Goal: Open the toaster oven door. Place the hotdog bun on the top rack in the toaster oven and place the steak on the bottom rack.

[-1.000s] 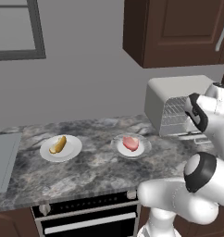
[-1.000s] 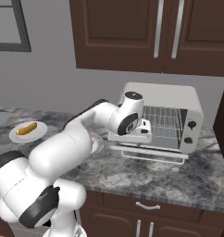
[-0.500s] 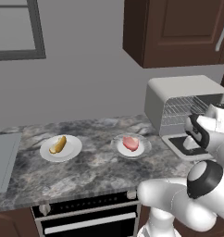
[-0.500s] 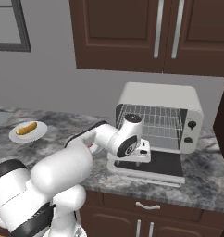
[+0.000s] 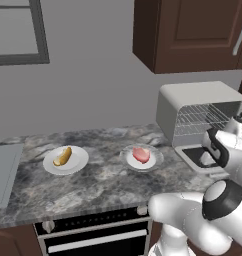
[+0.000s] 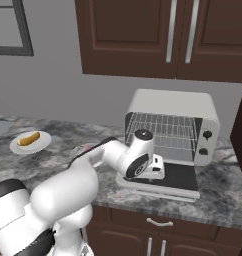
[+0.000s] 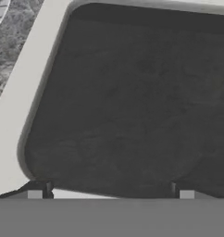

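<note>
The light grey toaster oven (image 6: 172,106) stands on the counter with its door (image 6: 179,176) folded down flat in front of it. Inside, the top rack (image 6: 163,123) and the bottom rack (image 6: 166,143) are both bare. My gripper (image 6: 154,170) hovers low over the left part of the door, open, with nothing between its fingers. In the hand view the gripper (image 7: 110,194) looks down at the door's dark glass (image 7: 132,102) and grey frame. The hotdog bun (image 5: 62,156) lies on a white plate at the left. The steak (image 5: 141,154) lies on another plate beside the oven.
A black built-in oven (image 5: 93,235) sits under the counter's front edge. A sink (image 5: 4,172) is at the far left. Dark wall cabinets (image 6: 163,35) hang above the toaster oven. Bare counter lies between the two plates.
The door has swung from partly open down to flat. My gripper has come down and forward with it, from the oven's front to just above the lowered door.
</note>
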{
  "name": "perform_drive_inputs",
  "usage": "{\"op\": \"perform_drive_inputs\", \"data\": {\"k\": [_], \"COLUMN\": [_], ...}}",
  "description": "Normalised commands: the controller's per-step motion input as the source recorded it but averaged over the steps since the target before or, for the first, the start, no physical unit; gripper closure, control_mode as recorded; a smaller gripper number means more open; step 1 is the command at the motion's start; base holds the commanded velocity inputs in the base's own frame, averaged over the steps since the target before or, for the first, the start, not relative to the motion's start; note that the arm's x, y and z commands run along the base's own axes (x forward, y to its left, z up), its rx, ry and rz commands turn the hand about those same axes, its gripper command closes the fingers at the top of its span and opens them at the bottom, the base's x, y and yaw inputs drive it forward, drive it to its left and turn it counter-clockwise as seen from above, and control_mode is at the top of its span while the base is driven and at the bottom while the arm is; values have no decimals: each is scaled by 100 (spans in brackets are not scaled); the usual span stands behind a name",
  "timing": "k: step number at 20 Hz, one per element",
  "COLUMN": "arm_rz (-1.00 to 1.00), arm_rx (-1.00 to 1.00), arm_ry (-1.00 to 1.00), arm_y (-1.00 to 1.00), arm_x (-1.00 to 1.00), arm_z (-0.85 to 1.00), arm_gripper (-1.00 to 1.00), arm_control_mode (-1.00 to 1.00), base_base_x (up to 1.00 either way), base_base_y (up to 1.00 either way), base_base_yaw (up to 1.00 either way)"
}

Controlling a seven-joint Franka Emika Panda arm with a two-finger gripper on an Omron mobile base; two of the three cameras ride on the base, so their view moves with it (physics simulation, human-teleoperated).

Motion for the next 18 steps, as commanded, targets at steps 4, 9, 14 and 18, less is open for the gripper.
{"op": "perform_drive_inputs", "data": {"k": [4,9,14,18], "arm_rz": [-2,0,0,0], "arm_rx": [0,0,6,5], "arm_ry": [-13,-24,-30,-30], "arm_y": [-7,-5,-8,-13], "arm_x": [0,1,11,21], "arm_z": [62,55,23,20], "arm_gripper": [-100,-100,-100,-100], "arm_control_mode": [-100,-100,-100,-100], "base_base_x": [0,0,0,0], "base_base_y": [0,0,0,0], "base_base_yaw": [0,0,0,0]}}
